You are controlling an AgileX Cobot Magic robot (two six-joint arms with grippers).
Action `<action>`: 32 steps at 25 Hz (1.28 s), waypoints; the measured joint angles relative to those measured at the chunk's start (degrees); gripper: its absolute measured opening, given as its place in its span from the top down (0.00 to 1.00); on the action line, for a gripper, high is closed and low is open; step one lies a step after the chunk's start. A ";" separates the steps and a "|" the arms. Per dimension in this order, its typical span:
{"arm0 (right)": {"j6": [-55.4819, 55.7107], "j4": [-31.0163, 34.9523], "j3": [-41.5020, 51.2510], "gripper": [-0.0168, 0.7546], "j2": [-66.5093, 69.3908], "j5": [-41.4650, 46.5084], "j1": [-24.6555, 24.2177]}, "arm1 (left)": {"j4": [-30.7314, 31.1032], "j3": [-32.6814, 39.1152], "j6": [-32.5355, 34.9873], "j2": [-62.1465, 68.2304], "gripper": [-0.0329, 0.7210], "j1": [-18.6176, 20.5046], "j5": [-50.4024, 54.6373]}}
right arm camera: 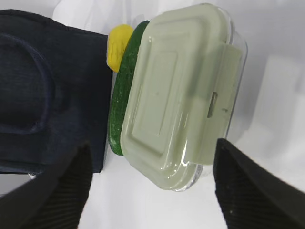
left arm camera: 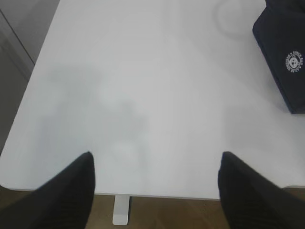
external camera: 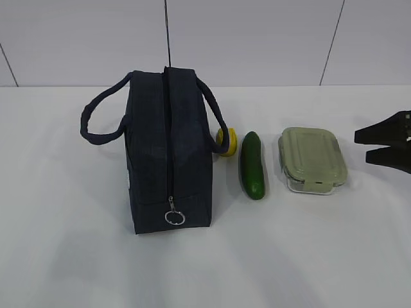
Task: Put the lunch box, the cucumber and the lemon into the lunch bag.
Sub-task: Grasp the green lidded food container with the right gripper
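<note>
The navy lunch bag [external camera: 167, 151] stands on the white table, zipper shut along its top, silver ring pull [external camera: 174, 217] at the near end. The yellow lemon [external camera: 227, 141] sits behind its right handle. The dark green cucumber [external camera: 252, 165] lies right of the bag. The lunch box [external camera: 312, 159] with a sage-green lid lies right of the cucumber. My right gripper [external camera: 361, 145] is open at the right edge, just right of the lunch box; its wrist view shows the box [right arm camera: 181, 90], cucumber [right arm camera: 121, 100], lemon [right arm camera: 118, 45] and bag [right arm camera: 47, 90]. My left gripper [left arm camera: 156, 160] is open and empty over bare table, outside the exterior view.
The left wrist view shows the table's near edge [left arm camera: 157, 193] with a white table leg [left arm camera: 121, 210] and brown floor below, and the bag's corner with its white round logo [left arm camera: 294, 62] at the right. A grey panelled wall [external camera: 257, 38] stands behind the table.
</note>
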 joint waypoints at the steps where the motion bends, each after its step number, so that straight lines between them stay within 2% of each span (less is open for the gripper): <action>1: -0.27 -0.16 0.00 0.22 0.00 0.00 0.00 | 0.00 0.00 0.00 0.00 0.18 0.00 -0.21; 24: -1.99 -1.99 0.00 0.22 0.00 -0.31 0.00 | 0.00 0.00 0.00 0.00 0.19 0.00 -4.76; 32: 6.56 -2.50 -3.57 0.21 2.77 -0.86 0.00 | 0.00 0.00 0.00 0.00 0.20 0.00 -4.82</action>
